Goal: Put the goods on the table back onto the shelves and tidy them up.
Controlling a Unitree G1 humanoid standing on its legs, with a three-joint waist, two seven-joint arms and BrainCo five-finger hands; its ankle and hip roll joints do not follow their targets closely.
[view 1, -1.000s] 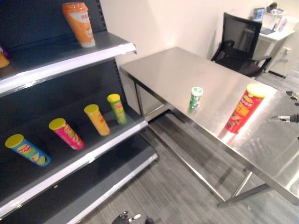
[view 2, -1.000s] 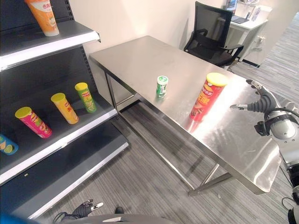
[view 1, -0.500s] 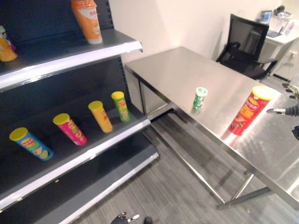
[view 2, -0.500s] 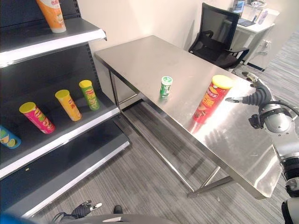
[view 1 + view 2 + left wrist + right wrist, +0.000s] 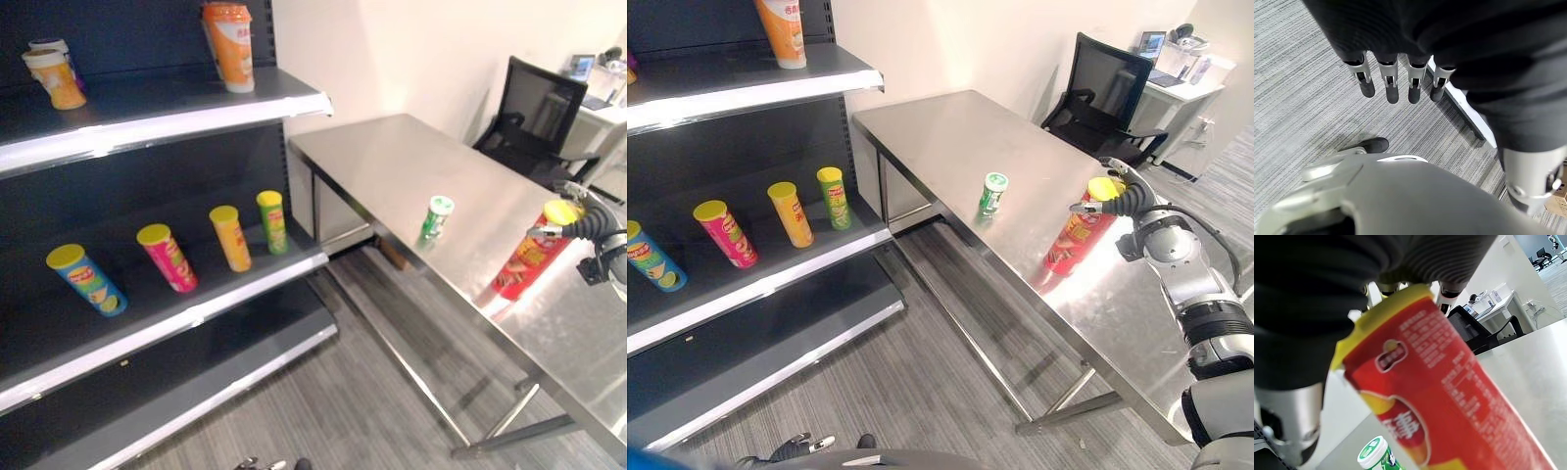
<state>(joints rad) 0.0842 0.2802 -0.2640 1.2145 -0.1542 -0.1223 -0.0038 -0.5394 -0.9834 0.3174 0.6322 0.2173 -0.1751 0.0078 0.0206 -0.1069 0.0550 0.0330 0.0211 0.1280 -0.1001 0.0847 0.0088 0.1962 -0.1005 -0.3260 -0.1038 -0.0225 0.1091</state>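
On the steel table (image 5: 950,137), the right hand (image 5: 1122,201) reaches the red can's (image 5: 1076,240) yellow lid, fingers (image 5: 1447,290) spread wide

Red chip tube (image 5: 1079,236), yellow lid, stands upright on the tabletop (image 5: 950,137) near its front edge. Small green-and-white can (image 5: 992,194) stands upright, well apart from it, toward the shelves (image 5: 764,284), also near the edge.

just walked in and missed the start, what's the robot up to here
The robot is clearing a steel table. Its right hand is at the yellow lid of the red chip can, fingers straight beside it, not yet gripping. A small green can stands further along. Other cans already sit on the shelves. The left hand hangs open over the floor.
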